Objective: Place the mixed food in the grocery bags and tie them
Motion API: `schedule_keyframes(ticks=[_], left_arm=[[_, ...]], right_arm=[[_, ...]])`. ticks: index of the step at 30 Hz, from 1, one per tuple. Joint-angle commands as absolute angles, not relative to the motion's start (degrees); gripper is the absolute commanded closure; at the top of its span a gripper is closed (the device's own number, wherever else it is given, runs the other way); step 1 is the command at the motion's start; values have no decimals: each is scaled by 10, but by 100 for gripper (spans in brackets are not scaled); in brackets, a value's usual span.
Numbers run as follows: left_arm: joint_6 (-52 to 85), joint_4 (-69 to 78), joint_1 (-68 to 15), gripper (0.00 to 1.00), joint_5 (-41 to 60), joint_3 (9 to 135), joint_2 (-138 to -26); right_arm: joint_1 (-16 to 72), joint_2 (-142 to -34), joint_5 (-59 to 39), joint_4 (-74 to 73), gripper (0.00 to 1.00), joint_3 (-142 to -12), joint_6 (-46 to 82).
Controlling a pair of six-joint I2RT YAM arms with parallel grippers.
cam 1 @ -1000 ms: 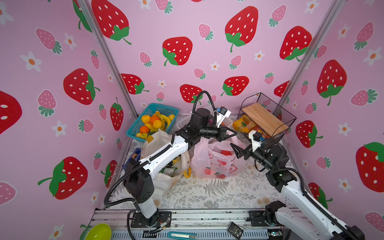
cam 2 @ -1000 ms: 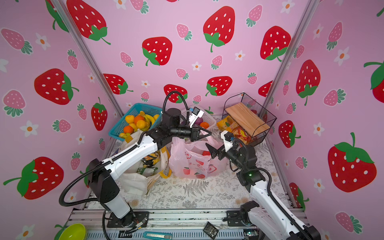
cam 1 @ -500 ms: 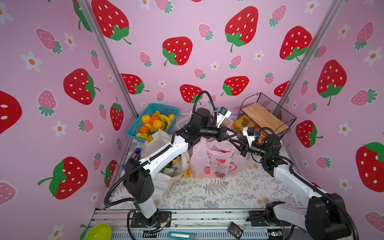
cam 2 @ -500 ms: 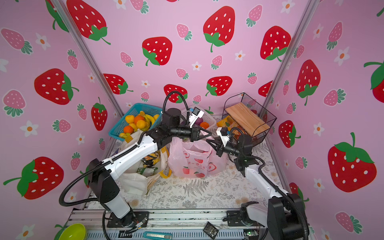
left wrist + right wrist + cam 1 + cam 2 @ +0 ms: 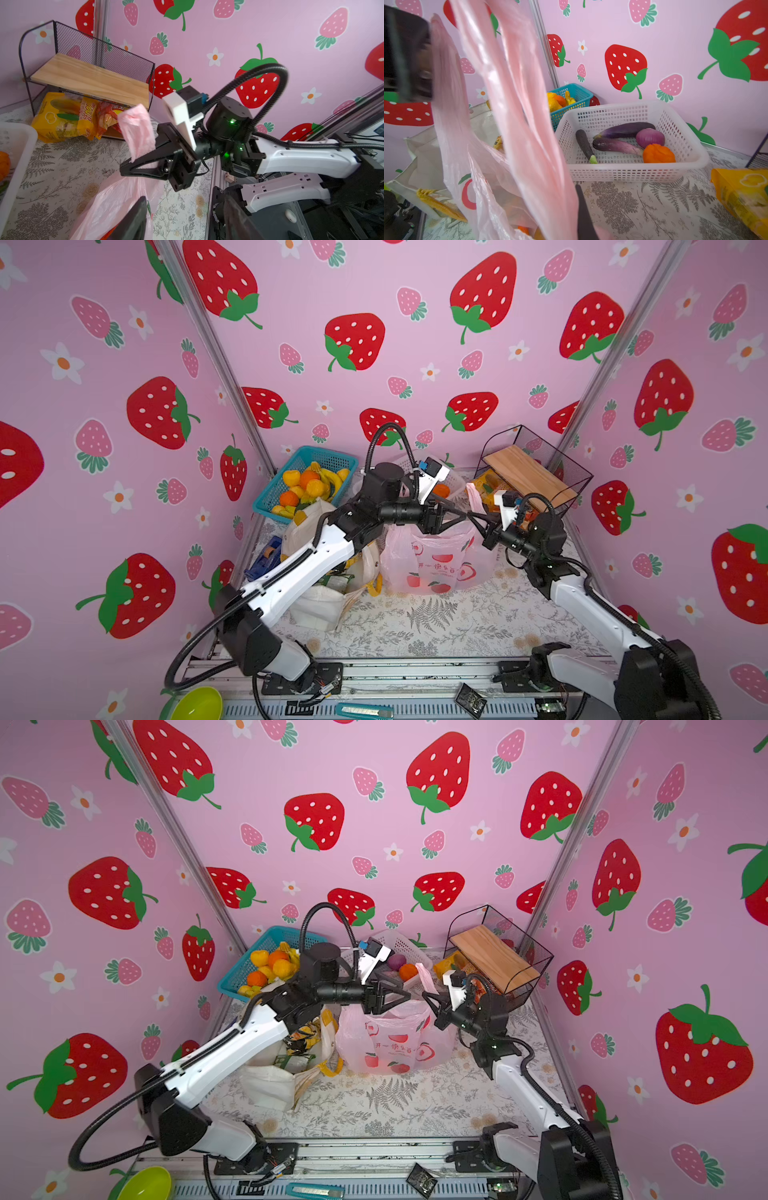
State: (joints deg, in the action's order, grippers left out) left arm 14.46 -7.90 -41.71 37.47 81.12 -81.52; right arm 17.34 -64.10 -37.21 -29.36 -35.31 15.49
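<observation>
Right gripper (image 5: 125,167) was clamped shut on one twisted handle (image 5: 138,128) of the thin translucent pink plastic bag with red fruit print (image 5: 432,564), holding that strip up above the bag's mouth. Left gripper (image 5: 185,201) faced it with jaws apart and, as far as I could see, nothing between them.

Under my left arm the tall white fabric tote with yellow handles (image 5: 320,605) slumped open and untied. The pink bag stood mid-table just beside it. Behind sat the white mesh plastic basket (image 5: 633,172), and a crinkly yellow snack packet (image 5: 62,118) lay under the black wire shelf with a wooden board (image 5: 89,79). The basket held three purple toy aubergines (image 5: 623,129), a purple toy onion (image 5: 650,137) and a lumpy orange toy vegetable (image 5: 658,153).

My worry was that, with one handle held, a hard pull from the right arm could tip the bag or tear its film, or the strip could slip free. Knotting now would also shut out the unbagged food.
</observation>
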Motion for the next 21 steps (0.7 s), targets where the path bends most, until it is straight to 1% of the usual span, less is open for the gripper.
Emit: schedule_keyframes(ticks=[1,3,5,8,10,13,14,18,21], left_arm=[[99,-74,-428,35,341,741,-733],[98,-68,-427,34,307,685,-678],[93,-82,-426,30,227,632,-618],[84,-90,-408,20,102,554,-539],[79,-76,-389,15,59,516,-514],[68,-56,-378,12,75,507,-531],[62,-50,-378,11,98,509,-543],[34,-32,-378,10,153,529,-594],[14,-17,-378,10,173,536,-616]], right_arm=[[170,-638,-335,-252,100,-365,173],[170,-640,-336,-250,100,-366,171],[170,-641,-337,-250,100,-365,170],[170,-638,-341,-249,100,-364,168],[170,-638,-343,-249,100,-365,168],[170,-641,-347,-251,100,-369,170],[170,-641,-349,-250,100,-370,170],[170,-640,-351,-247,100,-374,170],[170,-638,-352,-238,100,-377,165]])
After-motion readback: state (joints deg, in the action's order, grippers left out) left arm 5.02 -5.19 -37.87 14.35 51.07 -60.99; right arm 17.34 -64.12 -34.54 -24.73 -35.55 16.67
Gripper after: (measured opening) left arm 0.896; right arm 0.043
